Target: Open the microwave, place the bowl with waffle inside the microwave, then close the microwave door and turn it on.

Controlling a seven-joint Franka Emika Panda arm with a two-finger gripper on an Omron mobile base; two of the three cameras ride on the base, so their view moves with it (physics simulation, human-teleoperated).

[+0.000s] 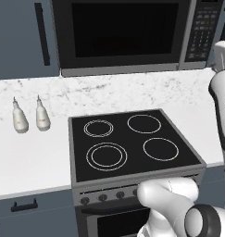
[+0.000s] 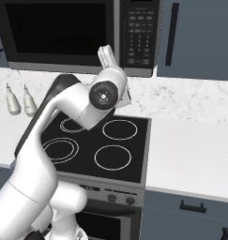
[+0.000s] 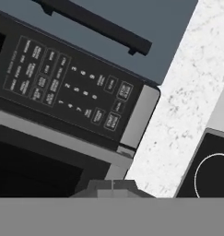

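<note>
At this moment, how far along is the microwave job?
The microwave door is shut, with neither bowl nor waffle on the counter. The claw, shut and empty, is raised toward the keypad. Left: pressing start, most likely.

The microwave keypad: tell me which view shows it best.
The hand view: the keypad is close, its buttons and digits separate. The right base view shows the whole strip small; the left base view shows it at an angle, cut off at the top.
</note>
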